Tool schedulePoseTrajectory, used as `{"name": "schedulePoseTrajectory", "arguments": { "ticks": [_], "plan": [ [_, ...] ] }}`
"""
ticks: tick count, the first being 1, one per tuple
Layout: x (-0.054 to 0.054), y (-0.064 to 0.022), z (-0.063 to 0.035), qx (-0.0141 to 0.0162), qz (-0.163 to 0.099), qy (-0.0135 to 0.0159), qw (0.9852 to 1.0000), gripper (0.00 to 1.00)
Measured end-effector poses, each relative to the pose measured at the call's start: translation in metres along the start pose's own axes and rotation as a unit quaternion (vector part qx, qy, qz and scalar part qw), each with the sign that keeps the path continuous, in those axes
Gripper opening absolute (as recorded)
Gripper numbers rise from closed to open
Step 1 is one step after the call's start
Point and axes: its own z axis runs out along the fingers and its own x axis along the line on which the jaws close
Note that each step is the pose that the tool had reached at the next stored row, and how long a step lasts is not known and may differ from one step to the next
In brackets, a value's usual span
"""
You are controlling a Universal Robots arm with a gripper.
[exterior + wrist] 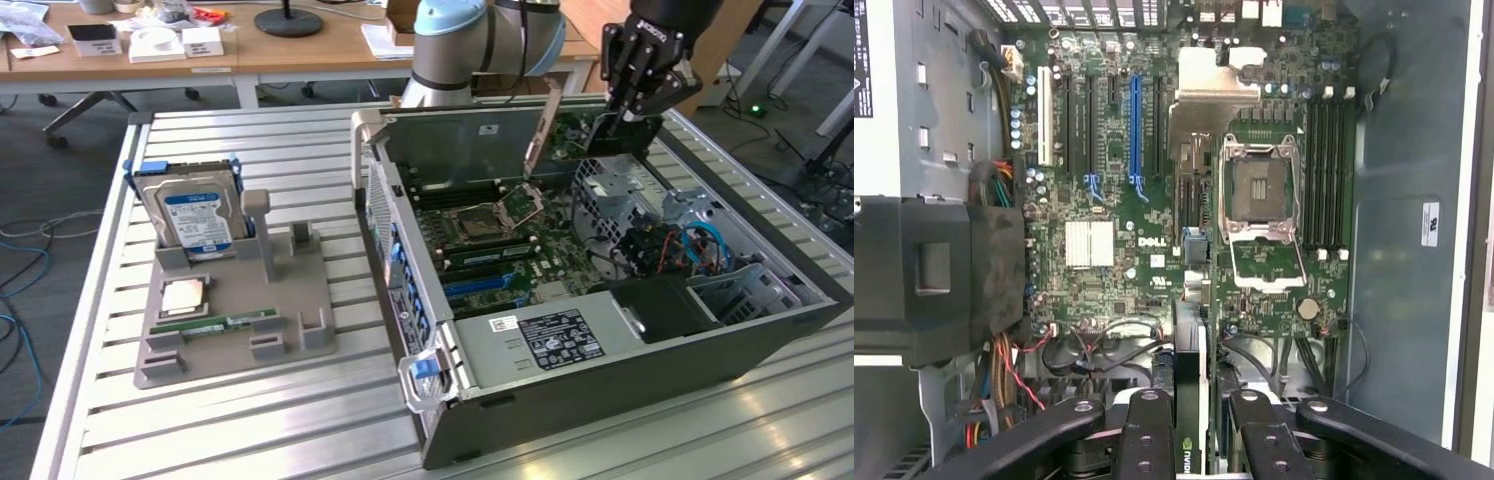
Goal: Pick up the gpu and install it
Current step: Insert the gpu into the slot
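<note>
The gpu (577, 136) is a dark green card with a long pale bracket along one end. It hangs upright over the far end of the open computer case (561, 385), with my gripper (618, 122) shut on its top edge. In the wrist view the gpu (1189, 365) shows edge-on between my black fingers (1147, 430), with my gripper (1194, 435) above the motherboard (1104, 245). The blue expansion slot (1135, 125) lies further along the board, apart from the card. The processor socket (1259, 190) stands open beside it.
A grey fixture (287, 325) on the slatted table at the exterior view's left holds a hard drive (200, 215), a processor chip (183, 296) and a green memory stick (214, 325). Inside the case are a grey power supply (661, 305), drive cages and loose cables (694, 245).
</note>
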Motion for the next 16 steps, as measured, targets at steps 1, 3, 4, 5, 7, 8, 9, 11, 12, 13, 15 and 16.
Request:
{"name": "schedulePoseTrajectory", "arguments": {
  "ticks": [1,3,4,5,7,8,9,11,12,13,15,16],
  "plan": [
    [0.000,0.0015,0.0001,0.0001,0.000,0.0000,1.0000,0.26],
    [0.000,0.0046,0.0002,0.0006,0.000,0.0001,1.0000,0.26],
    [0.000,0.0062,0.0003,0.0009,0.000,0.0000,1.0000,0.26],
    [0.000,0.0076,0.0004,0.0011,0.000,0.0000,1.0000,0.26],
    [-0.001,0.0105,0.0006,0.0014,0.000,0.0000,1.0000,0.26],
    [-0.001,0.0116,0.0007,0.0016,0.000,0.0000,1.0000,0.26],
    [-0.001,0.0123,0.0007,0.0018,0.000,0.0000,1.0000,0.26],
    [-0.001,0.0125,0.0007,0.0021,0.000,-0.0003,1.0000,0.26],
    [-0.001,0.0125,0.0007,0.0021,0.000,-0.0003,1.0000,0.26],
    [-0.001,0.0125,0.0007,0.0022,0.000,-0.0003,1.0000,0.26],
    [-0.001,0.0125,0.0007,0.0022,0.000,-0.0003,1.0000,0.26],
    [-0.001,0.0126,0.0007,0.0022,0.000,-0.0003,1.0000,0.26]
  ]
}}
